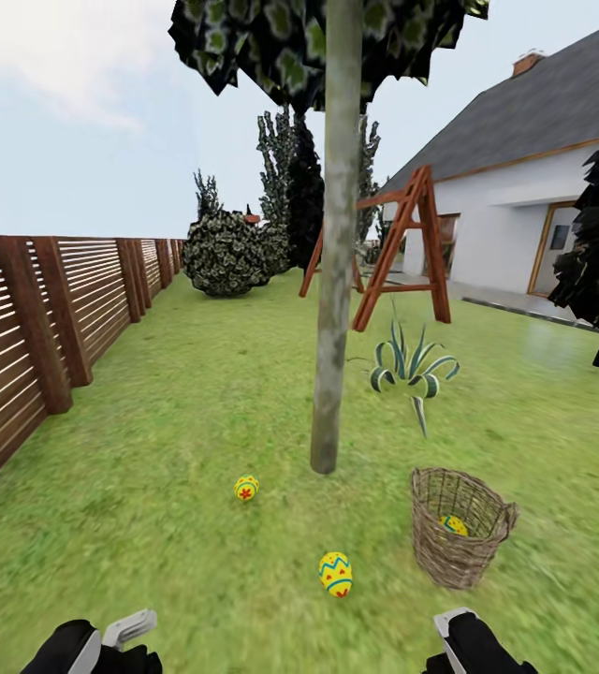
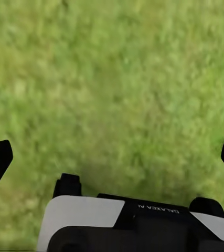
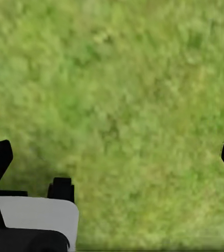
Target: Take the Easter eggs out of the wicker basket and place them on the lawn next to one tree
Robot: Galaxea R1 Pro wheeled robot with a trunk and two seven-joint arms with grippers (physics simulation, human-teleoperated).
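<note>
Two eggs on the grass, one left in the basket, both grippers empty and spread.

Nearest, the left gripper (image 2: 112, 157) and the right gripper (image 3: 112, 157) hang low over bare lawn (image 1: 178, 393), fingers released wide with nothing between them. Beyond, at about 12 o'clock from the robot, one egg (image 1: 336, 573) lies on the grass; a second egg (image 1: 246, 487) sits farther off at 11 o'clock, near the foot of the tree (image 1: 334, 281). At 1 o'clock stands the wicker basket (image 1: 456, 548), its rim tilted, the third egg (image 1: 453, 525) low inside against the weave. That egg looks small, smooth, rounded and probably light, apt to roll or squirt out; gripping across its middle, reaching straight down past the rim, seems safest.
</note>
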